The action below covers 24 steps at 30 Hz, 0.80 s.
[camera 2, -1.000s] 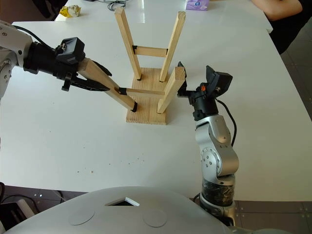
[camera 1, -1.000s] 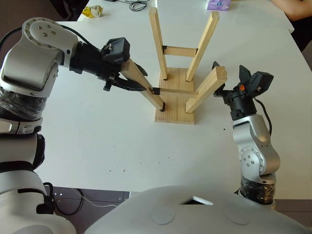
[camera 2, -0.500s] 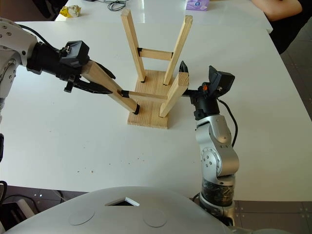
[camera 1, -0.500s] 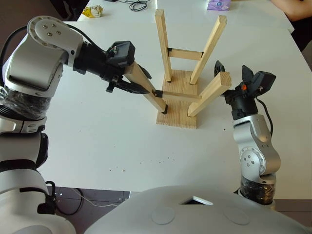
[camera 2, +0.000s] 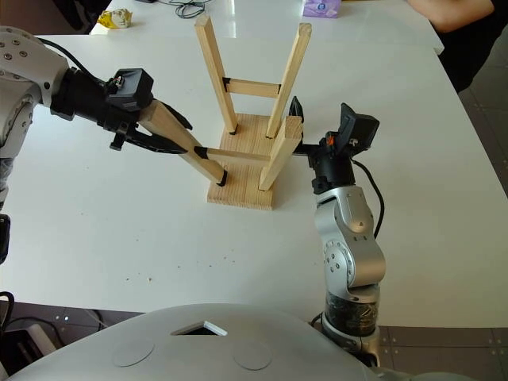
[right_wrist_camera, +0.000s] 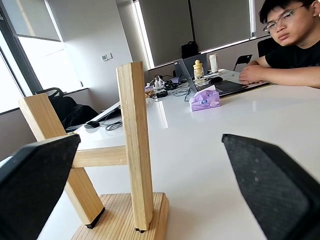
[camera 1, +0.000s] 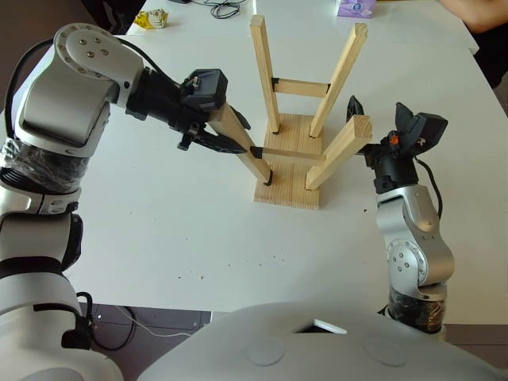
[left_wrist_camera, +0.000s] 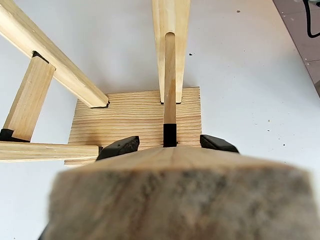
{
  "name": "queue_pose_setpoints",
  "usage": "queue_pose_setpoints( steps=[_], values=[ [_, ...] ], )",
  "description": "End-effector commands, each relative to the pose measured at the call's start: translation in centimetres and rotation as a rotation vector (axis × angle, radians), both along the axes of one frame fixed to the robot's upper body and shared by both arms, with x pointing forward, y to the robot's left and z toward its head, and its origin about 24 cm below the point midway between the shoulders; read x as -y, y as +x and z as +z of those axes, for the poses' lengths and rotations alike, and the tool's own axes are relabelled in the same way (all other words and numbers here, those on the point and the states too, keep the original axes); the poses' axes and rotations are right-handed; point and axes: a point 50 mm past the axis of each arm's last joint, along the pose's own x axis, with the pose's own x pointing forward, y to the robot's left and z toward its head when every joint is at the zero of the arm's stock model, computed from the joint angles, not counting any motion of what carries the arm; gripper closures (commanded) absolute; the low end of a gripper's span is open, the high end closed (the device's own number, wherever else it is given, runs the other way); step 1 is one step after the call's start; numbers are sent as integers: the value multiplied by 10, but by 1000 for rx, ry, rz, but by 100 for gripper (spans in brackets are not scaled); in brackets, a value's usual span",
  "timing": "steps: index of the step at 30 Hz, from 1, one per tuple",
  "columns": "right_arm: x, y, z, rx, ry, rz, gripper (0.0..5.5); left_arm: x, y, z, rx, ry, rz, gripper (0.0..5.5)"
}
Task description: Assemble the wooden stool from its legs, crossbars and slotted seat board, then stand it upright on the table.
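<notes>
Since a second ago your left gripper [camera 1: 230, 133] has pushed inward and the stool has shifted slightly toward the right gripper [camera 1: 375, 107] with it. Left gripper is clamped on the front-left leg [camera 1: 242, 147]. Right gripper is spread wide with nothing in it, and the front-right leg [camera 1: 340, 151] top end sits just beside its inner finger. Stool sits upside down on the table [camera 1: 159, 230], seat board [camera 1: 290, 194] flat, all four legs in it, rear legs [camera 1: 265, 71] splayed, crossbars [camera 1: 300, 86] joining each pair. Held leg's end blocks about the bottom third of your left wrist view. Yellow wrapper [camera 1: 152, 17], purple pouch [right_wrist_camera: 204, 98] and cables [camera 1: 226, 8] lie at the far edge, well apart from the stool
</notes>
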Motion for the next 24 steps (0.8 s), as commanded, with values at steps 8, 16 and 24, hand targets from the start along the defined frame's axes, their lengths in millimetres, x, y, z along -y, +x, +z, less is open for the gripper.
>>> queue_pose_setpoints(
  steps=[8,16,24],
  values=[
    [-41,3,16,50,-62,94,29,33,-14,-36,-162,41,-6,345],
    [-54,10,18,41,-129,153,29,53,-36,-36,-193,-16,38,345],
    [-48,28,6,1,-232,182,29,63,-33,-47,-194,-74,236,345]
  ],
)
